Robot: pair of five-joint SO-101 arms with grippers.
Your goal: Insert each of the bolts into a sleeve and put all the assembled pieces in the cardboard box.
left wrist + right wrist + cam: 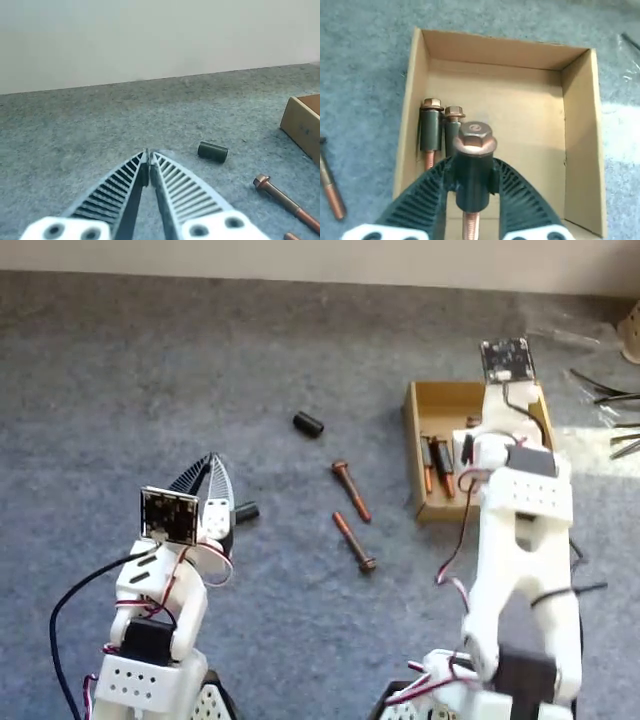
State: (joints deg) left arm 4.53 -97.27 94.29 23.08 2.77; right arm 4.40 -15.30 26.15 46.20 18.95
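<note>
my right gripper (470, 172) is clamped across the black cylindrical sleeve (470, 187) of an assembled piece. the copper-coloured hex-head bolt (475, 139) pokes out of both ends, and the piece hangs over the open brown cardboard box (577, 125) toward the far right of the grey carpeted table (150, 360). two finished pieces (431, 131) already lie along one wall inside.

my left gripper (149, 161) is closed on nothing, toward the near left of the table, just beside a loose black sleeve (246, 511). a second loose sleeve (308, 424) and two bare copper bolts (352, 490) lie mid-table.

i judge the bolts stiff, fairly heavy and apt to roll, and the sleeves light and smooth. gripping the sleeve at its middle looks right: the bolt probably sits loose inside, so only its head stops it sliding out, and tilting it head-down could drop it.
</note>
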